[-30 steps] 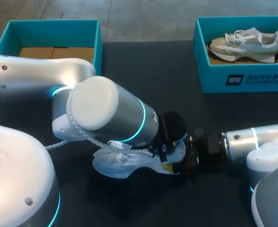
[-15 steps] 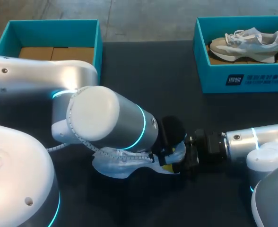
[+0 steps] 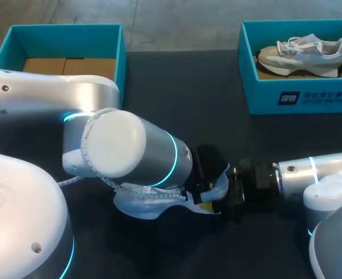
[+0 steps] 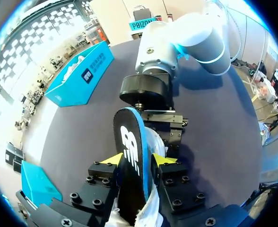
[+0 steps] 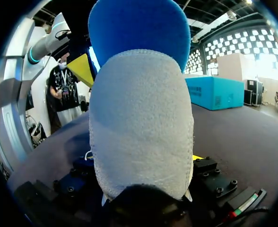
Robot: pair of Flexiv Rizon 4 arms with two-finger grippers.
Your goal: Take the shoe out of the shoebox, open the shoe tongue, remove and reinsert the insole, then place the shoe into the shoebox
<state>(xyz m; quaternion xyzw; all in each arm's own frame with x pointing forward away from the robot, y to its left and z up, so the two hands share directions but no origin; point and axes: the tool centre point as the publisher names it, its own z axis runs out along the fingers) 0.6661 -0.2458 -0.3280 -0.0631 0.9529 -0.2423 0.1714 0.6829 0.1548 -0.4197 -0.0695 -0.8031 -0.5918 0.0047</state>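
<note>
Near the front middle of the worktop [image 3: 177, 104], a white shoe [image 3: 150, 204], mostly hidden under the left arm [image 3: 130, 145]. Toe toward that arm's side, heel toward the right arm [image 3: 319, 174]. Cannot tell whether resting on the dark surface or held just above it.

Rising out of the shoe's opening, a black insole [image 4: 129, 156] with a blue edge. Upright, leaning a little, its lower end down inside the shoe.

Pinched narrow across that insole from two sides, the left tool [image 4: 138, 160], both yellow tips pressed against it just above the opening.

Clamped on the heel end of the shoe from the opposite direction, the right tool [image 3: 228, 195], facing the left tool head-on. In the right wrist view, little but the white mesh heel close ahead, one yellow tip showing beside it and the insole's blue underside above.

Well apart, at the far right of the worktop, a teal right shoebox [image 3: 299, 96] holding a second shoe [image 3: 302, 52], grey and white.

At the far left, a teal left shoebox [image 3: 120, 55], open, brown cardboard showing on its floor.
</note>
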